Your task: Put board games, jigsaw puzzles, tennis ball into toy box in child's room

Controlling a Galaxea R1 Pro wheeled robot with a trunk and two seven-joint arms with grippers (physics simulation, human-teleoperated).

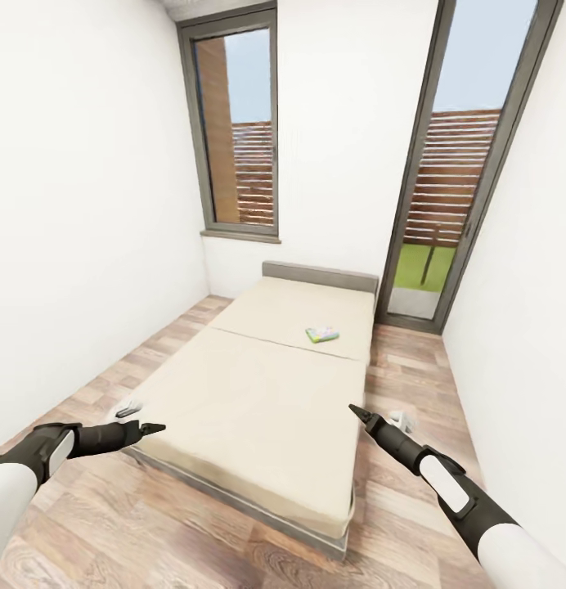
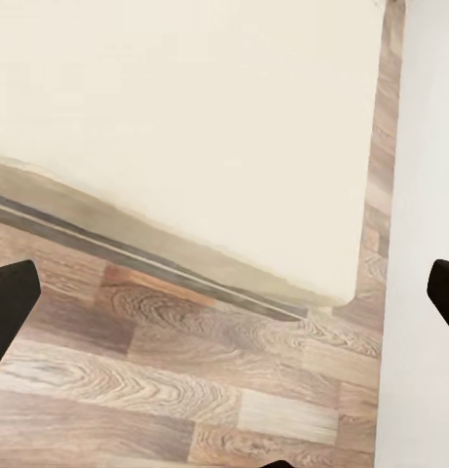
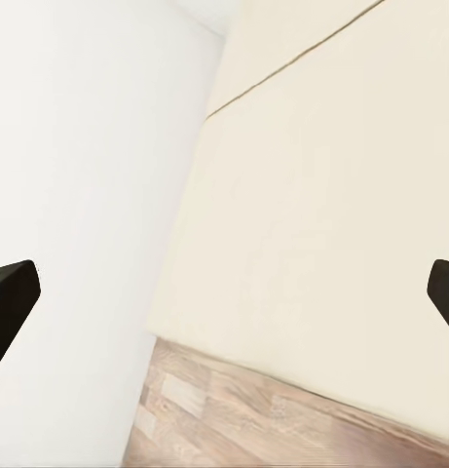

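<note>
Head view shows one flat green-and-white board game box (image 1: 321, 334) lying on the far half of the low beige mattress bed (image 1: 258, 393), near its right edge and well ahead of both grippers. Its long axis runs roughly across the bed. The right gripper (image 1: 354, 410) looks nearer than the left gripper (image 1: 154, 427); both hang empty, fingers spread wide in the wrist views.
</note>
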